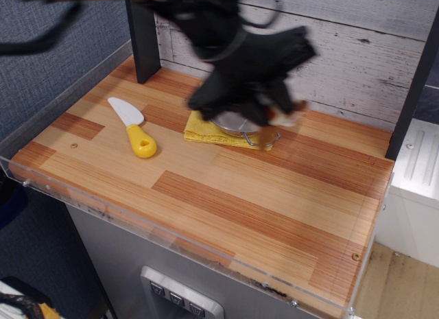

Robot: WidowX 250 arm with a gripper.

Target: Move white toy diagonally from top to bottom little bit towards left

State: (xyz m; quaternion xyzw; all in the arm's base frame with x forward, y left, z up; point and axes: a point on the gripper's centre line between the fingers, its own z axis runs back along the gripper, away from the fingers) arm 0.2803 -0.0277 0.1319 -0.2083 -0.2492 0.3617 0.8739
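Observation:
My black gripper [276, 112] is motion-blurred above the back of the wooden table [260, 195]. It hangs over the steel bowl [236, 125]. A small white and reddish-brown shape, the white toy [288, 116], shows at the gripper's right edge, held off the table. The fingers are too blurred to see singly. The arm hides most of the bowl.
The bowl sits on a yellow cloth [202, 130]. A white-bladed spatula with a yellow handle [136, 132] lies at the left. A black post [143, 38] stands at the back left. A clear plastic rim [171, 233] runs along the front edge.

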